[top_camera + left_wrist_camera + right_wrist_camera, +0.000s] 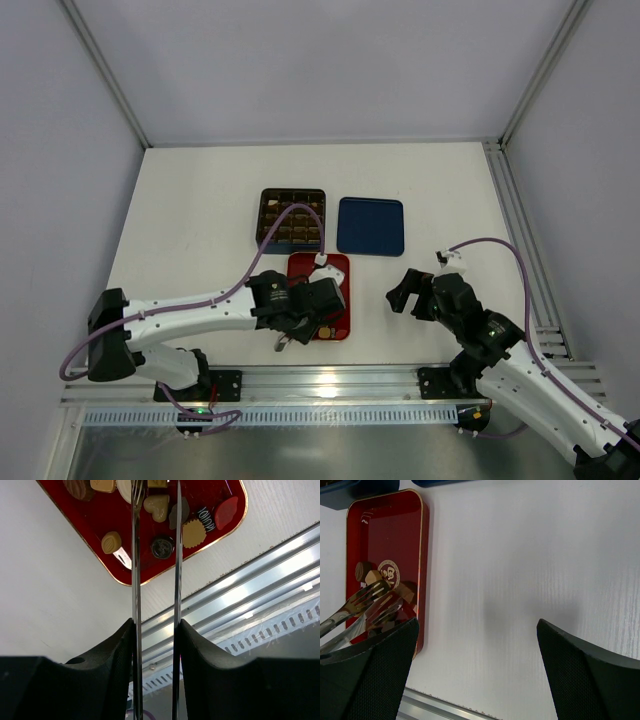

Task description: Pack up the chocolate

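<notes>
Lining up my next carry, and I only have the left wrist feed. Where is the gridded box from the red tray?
Observer: The gridded box sits directly beyond the red tray, at its far end.
Operator: Anything beside it?
Observer: A blue tray lies just right of it.
Operator: Is the right arm in my way?
Observer: Seemingly not. The right gripper hangs open over the table, right of the red tray, apart from your tongs.
</notes>
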`<state>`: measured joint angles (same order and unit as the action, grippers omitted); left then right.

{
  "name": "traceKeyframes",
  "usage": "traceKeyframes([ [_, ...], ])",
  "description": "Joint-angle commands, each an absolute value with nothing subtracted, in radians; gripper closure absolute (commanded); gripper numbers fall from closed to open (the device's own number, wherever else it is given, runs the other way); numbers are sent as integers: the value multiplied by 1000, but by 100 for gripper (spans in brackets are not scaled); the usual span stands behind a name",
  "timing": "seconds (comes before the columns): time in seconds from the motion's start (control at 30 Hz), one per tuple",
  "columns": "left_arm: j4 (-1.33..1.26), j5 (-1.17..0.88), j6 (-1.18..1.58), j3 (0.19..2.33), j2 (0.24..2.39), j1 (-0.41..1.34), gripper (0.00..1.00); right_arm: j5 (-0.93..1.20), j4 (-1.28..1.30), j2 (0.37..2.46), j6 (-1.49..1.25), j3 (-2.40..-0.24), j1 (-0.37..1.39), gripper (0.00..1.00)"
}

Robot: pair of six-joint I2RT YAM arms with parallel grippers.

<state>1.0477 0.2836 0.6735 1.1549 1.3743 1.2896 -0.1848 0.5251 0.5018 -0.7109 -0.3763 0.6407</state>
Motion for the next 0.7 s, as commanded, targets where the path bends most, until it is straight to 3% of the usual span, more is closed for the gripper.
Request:
traceKeyframes([
  [0.0,1025,294,677,1154,1382,1296,61,-209,515,495,-716,-377,644,0],
  [0.67,1091,342,653,1221,1374,1296,69,-210,514,499,-716,-380,644,0],
])
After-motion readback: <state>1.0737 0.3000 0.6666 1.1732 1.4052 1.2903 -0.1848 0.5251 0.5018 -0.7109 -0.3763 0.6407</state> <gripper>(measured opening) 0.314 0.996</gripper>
